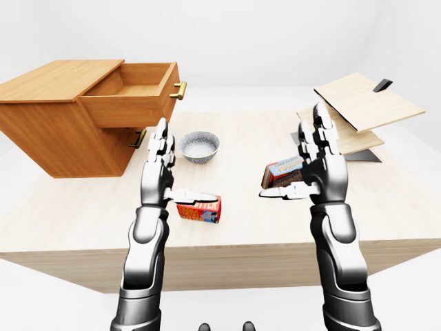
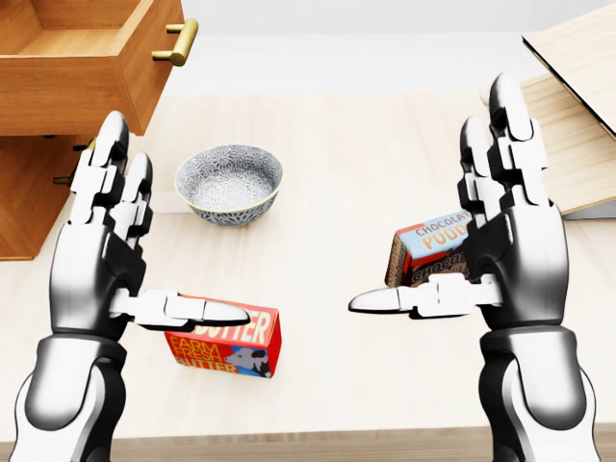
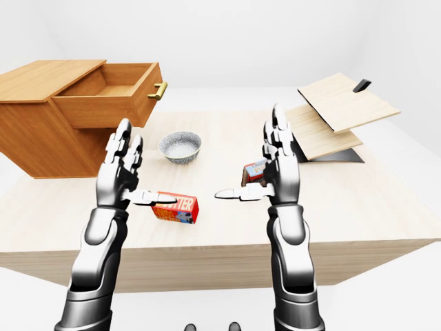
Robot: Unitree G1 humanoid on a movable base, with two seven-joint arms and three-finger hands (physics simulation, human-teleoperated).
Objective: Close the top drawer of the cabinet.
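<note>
Holding both hands raised above the table [image 1: 83,207], palms turned inward toward each other, forearms rising near upright from the bottom of the eye views. Left hand [image 2: 106,255] spread, fingers pointing up, thumb jutting sideways toward the right of the head view, gripping nothing. Right hand [image 2: 500,245] likewise spread, fingers up, thumb pointing left, empty. Reading "BUTTER" in white letters on the red butter box [image 2: 231,346], lying flat on the table partly behind the left thumb, with "FARM" in yellow beneath. Reading "CHOCOLAT" and "PUDD" on the pudding box [image 2: 428,252], partly hidden by the right hand. Patterned bowl [image 2: 229,183] sitting between the hands, nearer the top. Drawer [image 1: 131,102] at upper left, pulled well out of the cabinet [image 1: 48,127], brass handle [image 1: 179,90] facing right.
</note>
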